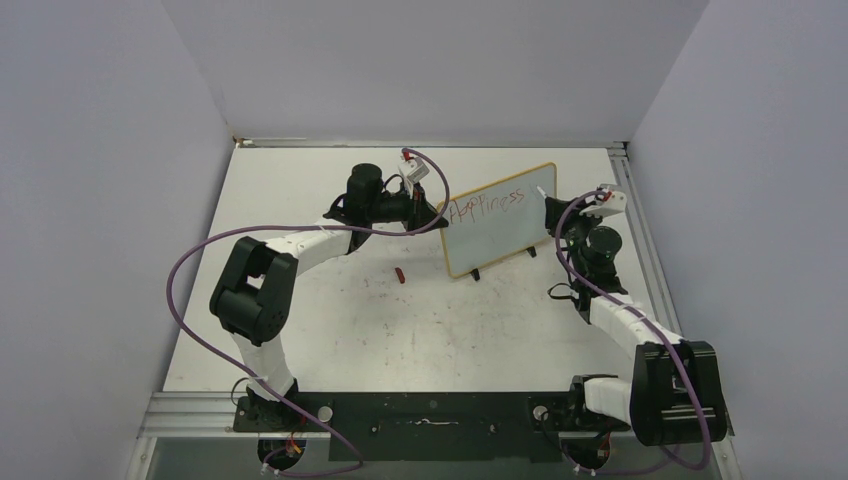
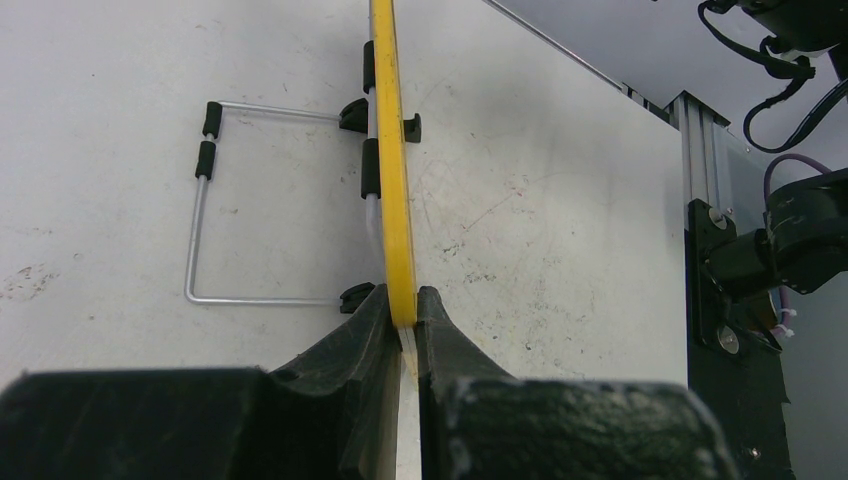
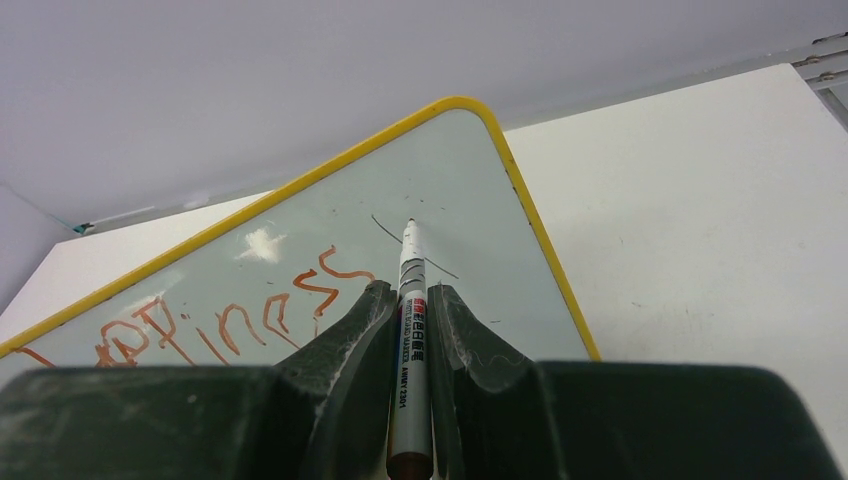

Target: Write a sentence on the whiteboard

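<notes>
The whiteboard (image 1: 503, 232), white with a yellow frame, stands upright on black feet at the table's far middle. One line of the sentence (image 1: 487, 202) shows in red, reading roughly "Happiness". My left gripper (image 1: 440, 213) is shut on the board's left edge; in the left wrist view the yellow edge (image 2: 392, 180) sits pinched between the jaws of this gripper (image 2: 403, 300). My right gripper (image 3: 410, 292) is shut on a white marker (image 3: 411, 330). Its tip points at the whiteboard (image 3: 460, 190), just right of the last letter of the sentence (image 3: 230, 320). In the top view the right gripper (image 1: 553, 215) is at the board's right end.
A small red cap (image 1: 400, 274) lies on the table to the left of the board's left end. A bent wire stand (image 2: 200, 220) props the board from behind. A metal rail (image 1: 640, 240) runs along the table's right edge, with walls on three sides.
</notes>
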Robot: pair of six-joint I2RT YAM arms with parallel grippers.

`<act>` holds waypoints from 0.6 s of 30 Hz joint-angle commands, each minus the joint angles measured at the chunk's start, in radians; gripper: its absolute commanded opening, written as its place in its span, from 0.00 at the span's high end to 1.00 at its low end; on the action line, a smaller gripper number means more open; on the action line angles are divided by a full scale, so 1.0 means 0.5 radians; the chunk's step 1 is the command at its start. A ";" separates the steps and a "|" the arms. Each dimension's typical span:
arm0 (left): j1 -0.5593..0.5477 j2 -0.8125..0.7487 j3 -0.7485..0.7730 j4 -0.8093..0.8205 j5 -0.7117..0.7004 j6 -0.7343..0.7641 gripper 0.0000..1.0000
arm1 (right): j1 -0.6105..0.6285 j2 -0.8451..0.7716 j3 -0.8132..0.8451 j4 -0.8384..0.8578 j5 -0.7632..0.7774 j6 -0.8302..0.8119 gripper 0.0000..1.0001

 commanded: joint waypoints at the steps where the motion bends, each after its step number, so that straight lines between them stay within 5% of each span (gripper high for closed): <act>1: -0.011 -0.054 0.028 -0.043 0.111 0.059 1.00 | -0.014 0.018 0.078 0.130 -0.062 -0.039 0.95; 18: -0.011 -0.060 0.027 -0.034 0.114 0.047 1.00 | 0.044 0.013 0.019 -0.013 -0.019 -0.092 0.95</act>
